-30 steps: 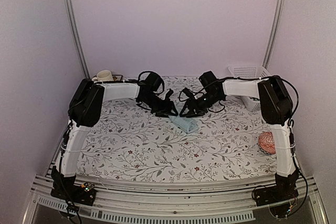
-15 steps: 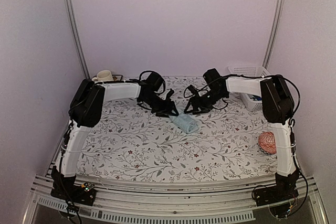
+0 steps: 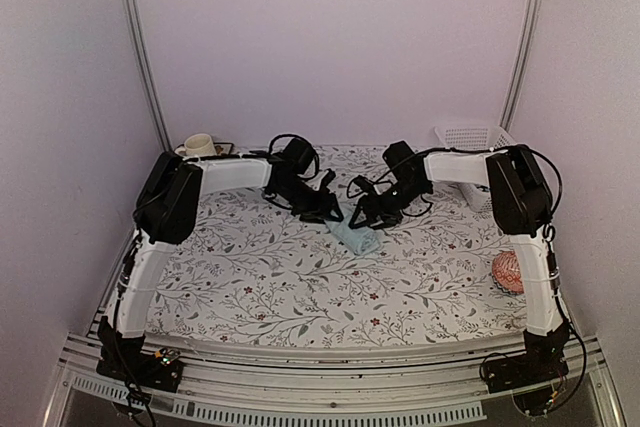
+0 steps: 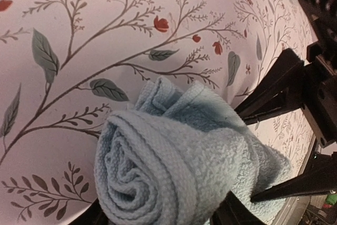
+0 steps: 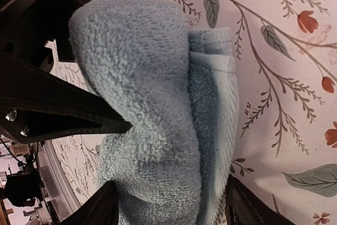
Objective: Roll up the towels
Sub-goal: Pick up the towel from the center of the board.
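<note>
A pale light blue towel (image 3: pixel 353 237) lies rolled on the flowered tablecloth at mid-table, and both grippers meet over it. In the left wrist view the spiral end of the towel (image 4: pixel 158 167) fills the gap of my left gripper (image 4: pixel 158 215), whose jaws press on the roll from both sides. In the right wrist view the other end of the towel (image 5: pixel 152 104) lies between the spread fingers of my right gripper (image 5: pixel 171 205), which stands open astride it. The left gripper's fingers (image 5: pixel 58 111) show there, against the roll's far side.
A white basket (image 3: pixel 475 137) stands at the back right. A cup (image 3: pixel 198 144) sits at the back left. An orange-pink patterned ball (image 3: pixel 508 272) rests by the right arm's upright link. The tablecloth (image 3: pixel 260 277) covers the whole table.
My right gripper lifted back a little, then came down again over the towel's end with its jaws wider. The left gripper has kept its place on the roll.
</note>
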Controlling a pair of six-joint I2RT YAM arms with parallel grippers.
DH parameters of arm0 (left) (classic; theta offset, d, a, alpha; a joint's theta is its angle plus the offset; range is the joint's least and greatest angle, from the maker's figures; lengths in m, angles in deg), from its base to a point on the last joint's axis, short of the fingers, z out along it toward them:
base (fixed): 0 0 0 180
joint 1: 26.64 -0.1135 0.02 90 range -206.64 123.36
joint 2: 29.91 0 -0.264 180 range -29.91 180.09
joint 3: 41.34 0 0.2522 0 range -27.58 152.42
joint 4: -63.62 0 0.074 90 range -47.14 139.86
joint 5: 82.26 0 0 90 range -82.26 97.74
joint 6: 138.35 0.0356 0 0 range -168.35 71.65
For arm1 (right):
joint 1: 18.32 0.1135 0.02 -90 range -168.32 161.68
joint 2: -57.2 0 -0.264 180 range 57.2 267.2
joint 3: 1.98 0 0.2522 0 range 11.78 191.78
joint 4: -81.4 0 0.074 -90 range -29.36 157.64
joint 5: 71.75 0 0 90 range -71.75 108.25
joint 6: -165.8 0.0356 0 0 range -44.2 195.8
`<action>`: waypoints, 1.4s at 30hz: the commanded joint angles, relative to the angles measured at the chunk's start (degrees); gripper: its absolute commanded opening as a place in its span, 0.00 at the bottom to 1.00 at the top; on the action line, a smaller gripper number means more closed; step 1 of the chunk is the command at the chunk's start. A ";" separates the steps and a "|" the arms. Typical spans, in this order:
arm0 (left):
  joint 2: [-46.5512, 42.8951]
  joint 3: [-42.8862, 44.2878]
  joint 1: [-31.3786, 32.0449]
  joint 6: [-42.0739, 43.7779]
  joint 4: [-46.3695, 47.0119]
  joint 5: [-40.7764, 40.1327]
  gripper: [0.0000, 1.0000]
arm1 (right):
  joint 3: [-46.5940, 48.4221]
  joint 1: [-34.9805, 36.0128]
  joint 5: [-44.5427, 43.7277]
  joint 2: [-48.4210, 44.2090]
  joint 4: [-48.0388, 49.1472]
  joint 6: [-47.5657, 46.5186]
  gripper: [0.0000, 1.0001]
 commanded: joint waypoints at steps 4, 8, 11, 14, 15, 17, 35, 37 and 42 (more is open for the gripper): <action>2.91 1.71 2.21 1.02 -1.27 -1.12 0.53 | -1.39 1.29 6.21 1.15 0.04 -0.62 0.68; 3.48 2.56 2.41 1.06 -1.44 -1.18 0.53 | -1.52 2.29 7.80 1.15 -0.46 -0.69 0.66; 3.63 3.20 2.61 1.34 -1.75 -1.46 0.53 | -1.47 2.67 7.62 3.69 -1.63 -1.30 0.61; 3.55 3.26 2.87 1.63 -1.85 -1.62 0.53 | -1.52 2.65 4.57 3.45 -1.42 -1.06 0.57; 3.46 3.14 2.97 1.70 -1.86 -1.73 0.53 | -1.47 2.63 4.14 3.36 -0.96 -0.88 0.57; 3.40 2.96 3.23 1.80 -1.89 -1.79 0.53 | -0.82 2.64 3.51 3.69 0.08 -0.01 0.55; -5.63 -0.73 0.72 2.66 2.26 -1.77 0.69 | 0.51 -0.13 4.79 2.34 3.75 2.60 0.02; -10.79 -4.80 -1.18 1.50 6.20 -1.48 0.73 | 0.57 -1.19 4.49 -0.74 4.68 2.52 0.02; -21.78 -11.66 -5.42 0.27 11.67 -2.72 0.82 | 3.28 -3.71 2.84 -2.91 4.96 1.80 0.02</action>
